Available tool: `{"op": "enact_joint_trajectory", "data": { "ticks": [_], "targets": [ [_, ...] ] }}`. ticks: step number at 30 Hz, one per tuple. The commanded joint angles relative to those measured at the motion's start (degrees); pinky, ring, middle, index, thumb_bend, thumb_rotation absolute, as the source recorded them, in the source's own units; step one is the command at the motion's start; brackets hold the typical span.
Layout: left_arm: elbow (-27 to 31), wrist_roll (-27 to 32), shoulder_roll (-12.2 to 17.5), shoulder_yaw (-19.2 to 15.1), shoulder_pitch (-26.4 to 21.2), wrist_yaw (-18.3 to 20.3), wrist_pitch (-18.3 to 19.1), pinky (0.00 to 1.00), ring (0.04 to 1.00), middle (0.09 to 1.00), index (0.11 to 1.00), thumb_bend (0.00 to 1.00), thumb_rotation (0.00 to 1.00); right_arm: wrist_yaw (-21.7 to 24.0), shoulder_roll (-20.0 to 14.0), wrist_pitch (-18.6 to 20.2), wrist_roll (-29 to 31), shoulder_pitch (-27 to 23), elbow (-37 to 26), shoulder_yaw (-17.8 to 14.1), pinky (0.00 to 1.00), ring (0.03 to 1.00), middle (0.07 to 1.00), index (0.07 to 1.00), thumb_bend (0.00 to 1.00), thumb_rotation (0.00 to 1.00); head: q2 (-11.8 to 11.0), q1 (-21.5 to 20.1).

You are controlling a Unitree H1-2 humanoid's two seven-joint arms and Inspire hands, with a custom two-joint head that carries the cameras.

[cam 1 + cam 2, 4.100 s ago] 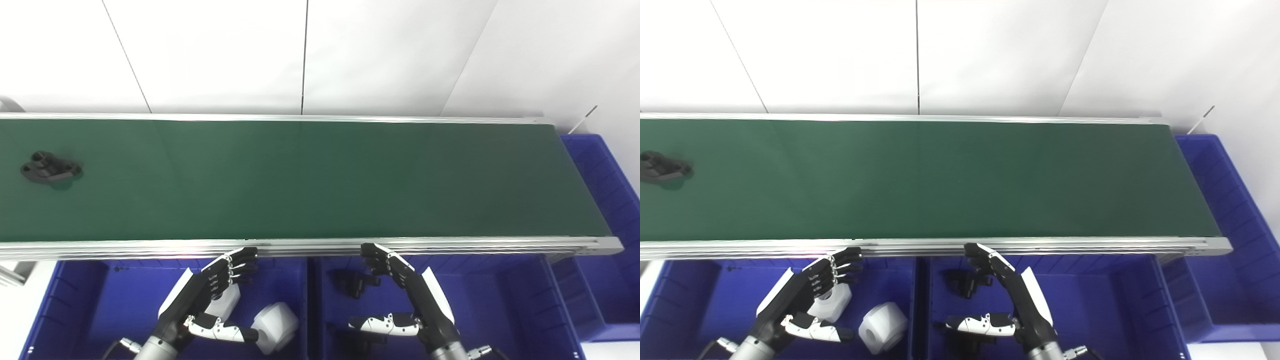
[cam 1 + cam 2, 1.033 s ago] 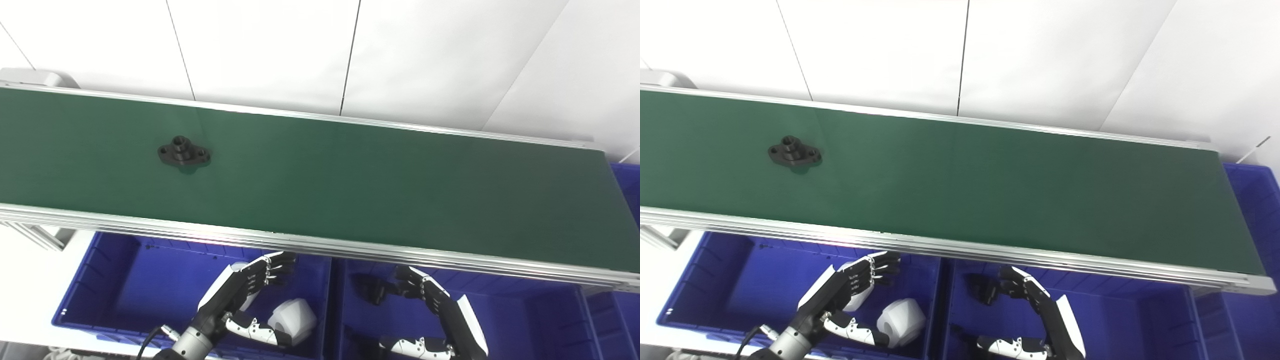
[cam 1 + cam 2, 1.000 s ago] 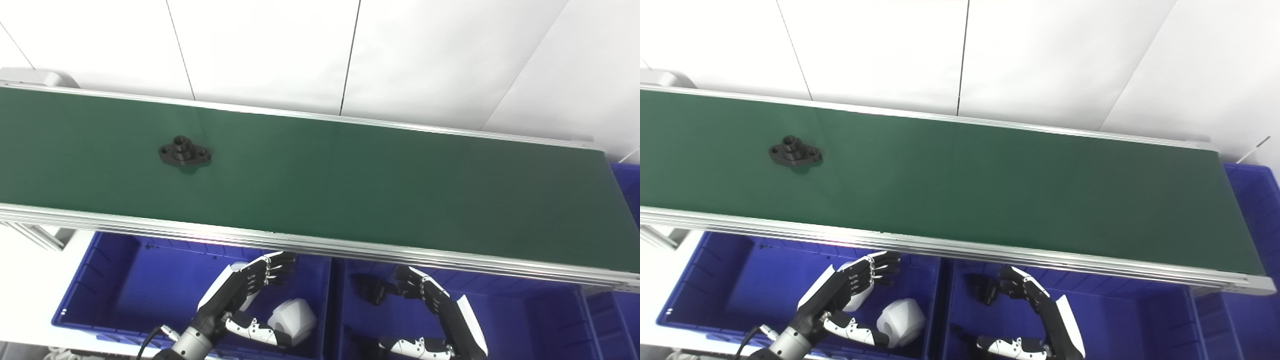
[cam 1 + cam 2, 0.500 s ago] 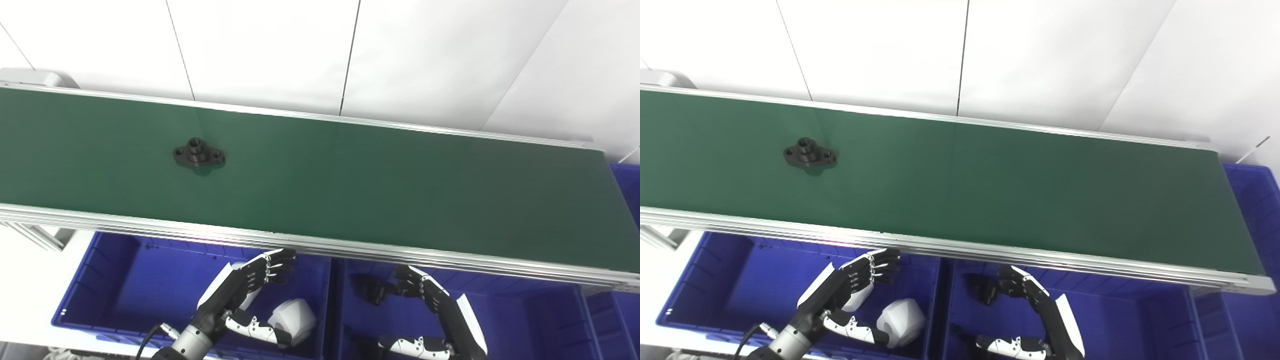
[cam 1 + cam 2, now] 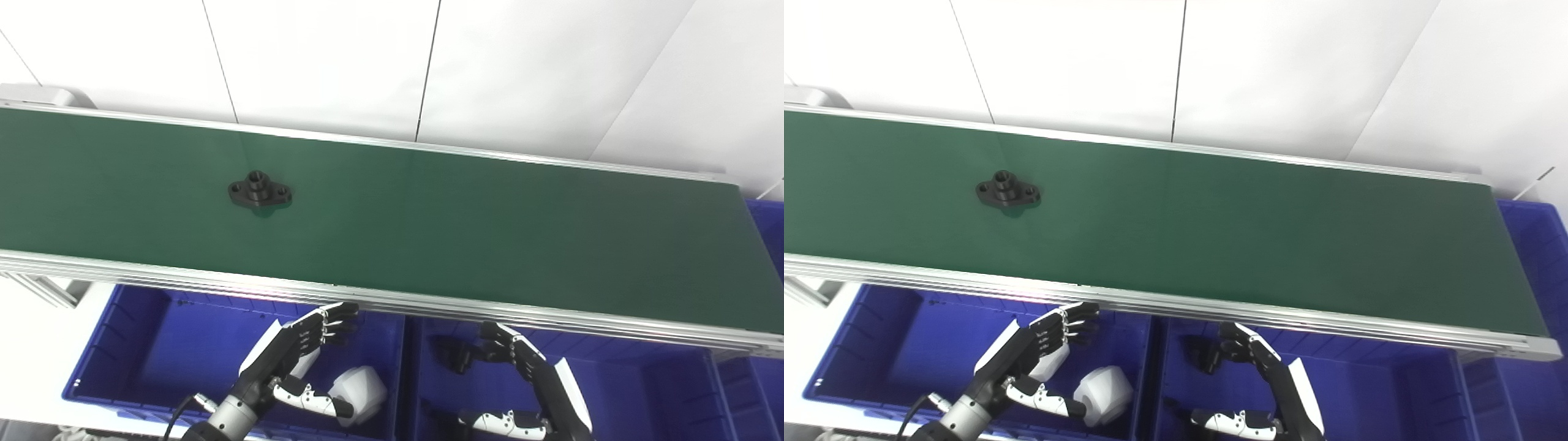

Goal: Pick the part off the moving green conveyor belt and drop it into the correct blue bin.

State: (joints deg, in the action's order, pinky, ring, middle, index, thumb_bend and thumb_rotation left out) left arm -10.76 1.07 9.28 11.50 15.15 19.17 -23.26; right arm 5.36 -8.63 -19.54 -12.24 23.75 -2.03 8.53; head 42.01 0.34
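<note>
Rightward along the green conveyor belt (image 5: 429,226) since a second ago goes the black part (image 5: 260,190), now left of belt centre. Below, over the blue bins (image 5: 153,349), my left hand (image 5: 293,346) and right hand (image 5: 539,383) hang open, fingers spread, holding nothing.

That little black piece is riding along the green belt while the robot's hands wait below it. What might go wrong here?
The black part lies toward the belt's far side, so a hand must reach over the near rail and could arrive late.

Both the left hand and right hand hover open over bins: white parts in the left bin, dark parts in the right bin. A wrong drop would mix them.
</note>
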Motion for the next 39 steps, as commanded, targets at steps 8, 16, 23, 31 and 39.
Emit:
{"op": "enact_joint_trajectory", "data": {
  "ticks": [8, 16, 23, 31, 39],
  "targets": [
    [1.03, 0.67, 0.12, 0.16, -0.62, 0.14, -1.69, 0.72, 0.790, 0.842, 0.825, 0.89, 0.10, -1.37, 1.60, -3.28, 3.32, -1.19, -9.74, -0.84, 0.68, 0.727, 0.775, 0.799, 0.82, 0.15, -0.77, 1.61],
    [0.47, -1.94, -1.25, 0.33, -1.00, -1.83, -1.21, 0.71, 0.776, 0.835, 0.816, 0.89, 0.09, -1.81, 1.07, 0.13, 2.84, -6.60, -17.62, -4.27, 0.66, 0.702, 0.741, 0.794, 0.80, 0.16, -1.18, 3.13],
    [1.05, -7.83, -1.83, 0.80, -1.26, -4.66, -2.31, 0.74, 0.806, 0.827, 0.807, 0.89, 0.11, 0.60, -1.59, 4.79, 1.96, -14.83, -19.24, -5.38, 0.67, 0.692, 0.736, 0.789, 0.78, 0.16, -1.01, 3.95],
    [0.66, -15.93, -1.46, 2.18, -2.39, -8.13, -3.26, 0.81, 0.837, 0.838, 0.797, 0.89, 0.14, 3.05, -2.98, 11.81, -1.53, -22.69, -19.36, -4.76, 0.62, 0.669, 0.724, 0.775, 0.80, 0.16, -1.01, 4.27],
    [-0.51, -17.93, -0.80, 3.51, -3.25, -9.81, -3.31, 0.79, 0.822, 0.830, 0.797, 0.90, 0.15, 5.37, -3.63, 15.28, -6.21, -30.04, -15.46, -2.24, 0.63, 0.676, 0.722, 0.766, 0.81, 0.14, -1.91, 3.43]
  ]
}}
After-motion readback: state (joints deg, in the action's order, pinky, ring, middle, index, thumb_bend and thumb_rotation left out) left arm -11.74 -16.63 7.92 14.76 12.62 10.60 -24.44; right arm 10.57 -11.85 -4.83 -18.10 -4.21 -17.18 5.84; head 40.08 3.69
